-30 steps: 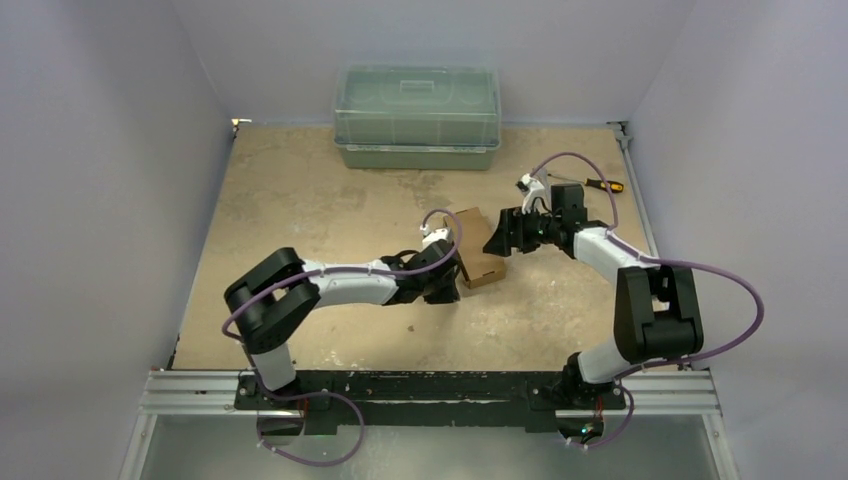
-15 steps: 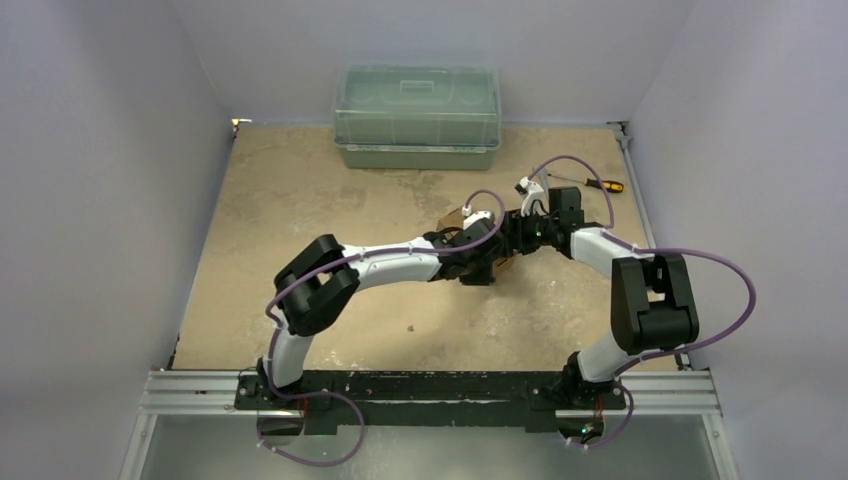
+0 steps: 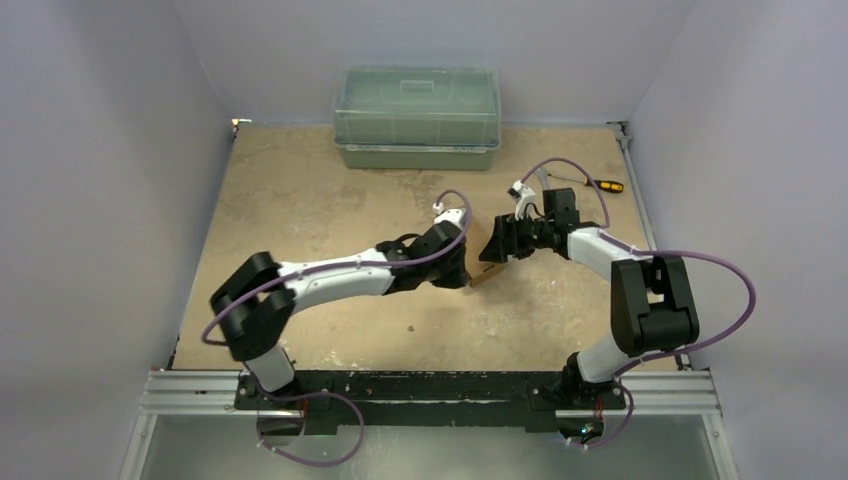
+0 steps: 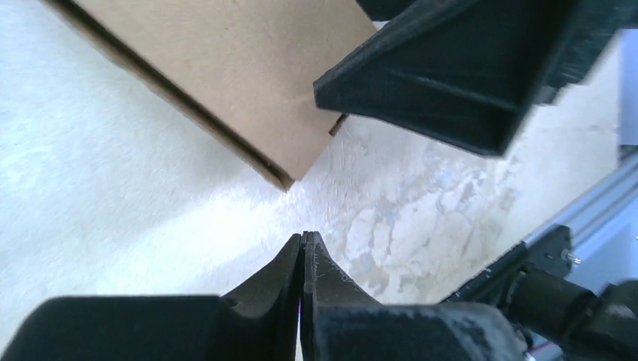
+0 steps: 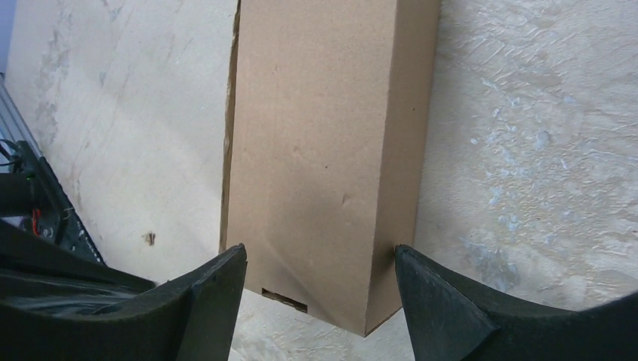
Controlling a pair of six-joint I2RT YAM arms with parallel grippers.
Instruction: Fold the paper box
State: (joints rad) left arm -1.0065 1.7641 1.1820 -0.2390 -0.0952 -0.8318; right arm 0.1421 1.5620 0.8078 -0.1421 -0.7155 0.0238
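Plain brown cardboard paper box [image 5: 323, 143], a small closed oblong carton, lies flat on the tan worn board table [image 3: 300, 200], right of centre, about midway between near and far edges. From above only a brown sliver [image 3: 487, 273] shows between the two grippers. Right gripper [image 5: 320, 256] has its black jaws spread wide, one finger on each long side of the carton's end; tips sit at the cardboard edges, but a firm pinch cannot be made out. Carton rests on the table, not lifted. Left gripper [image 4: 303, 237] has its fingers pressed together with nothing between them, tips just off the carton's near corner, low over the table; a right finger [image 4: 451, 83] overlaps the carton's end beyond that corner in its view. Both arms reach in from left and right and nearly meet. Far edge, centre: green translucent plastic bin with lid [image 3: 416, 115]. Far right: yellow-and-black-handled screwdriver [image 3: 592, 184], well apart from the carton.
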